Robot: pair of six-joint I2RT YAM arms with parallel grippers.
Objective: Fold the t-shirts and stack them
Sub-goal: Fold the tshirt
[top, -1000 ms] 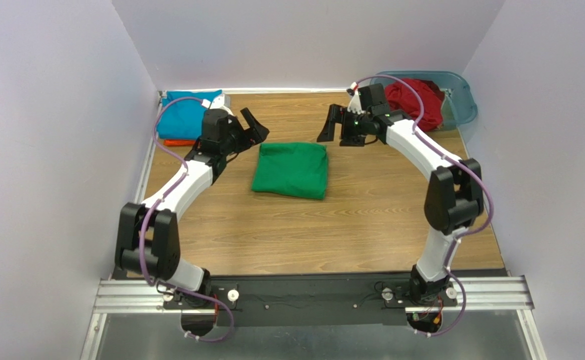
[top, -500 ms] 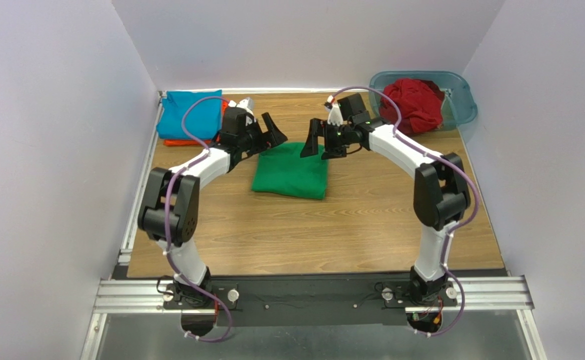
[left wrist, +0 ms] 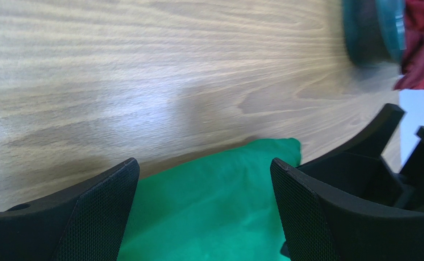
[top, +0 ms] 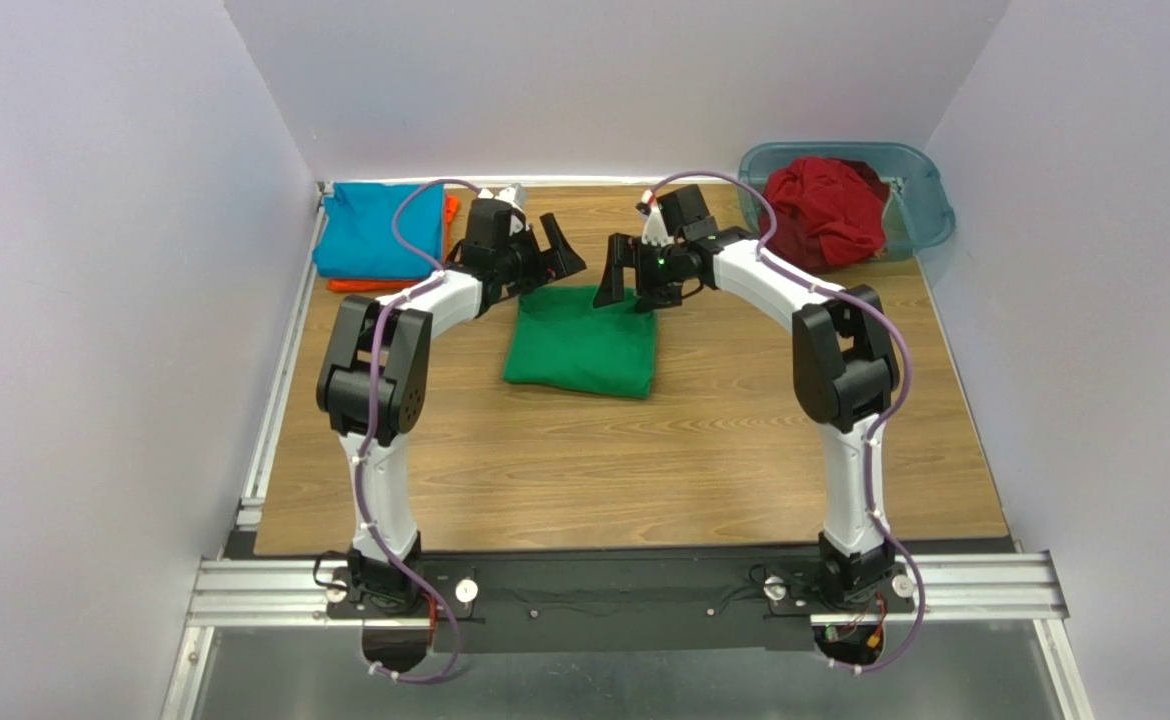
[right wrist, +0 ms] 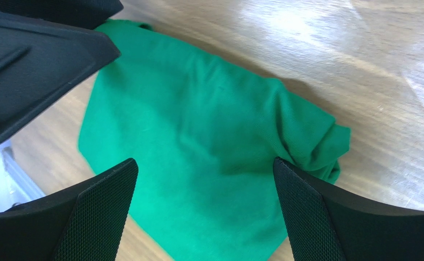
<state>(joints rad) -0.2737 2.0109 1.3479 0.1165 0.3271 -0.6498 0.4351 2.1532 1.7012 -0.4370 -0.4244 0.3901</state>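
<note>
The folded bright green t-shirt (top: 582, 342) lies in the middle of the wooden table; it also shows in the left wrist view (left wrist: 209, 212) and the right wrist view (right wrist: 198, 163). My left gripper (top: 554, 255) is open, just above the shirt's far left corner. My right gripper (top: 615, 276) is open, just above its far right corner. Both are empty and face each other closely. A folded teal-blue t-shirt (top: 373, 228) lies on an orange one (top: 354, 284) at the far left. A dark red t-shirt (top: 824, 207) sits crumpled in the tub.
The translucent blue-grey tub (top: 919, 192) stands at the far right corner, also seen in the left wrist view (left wrist: 369, 30). White walls enclose the table on three sides. The black rail with the arm bases (top: 621, 593) runs along the near edge.
Both arms have swung inward and forward over the table, bringing the open grippers close together over the green shirt's far edge. The shirts have not moved.
</note>
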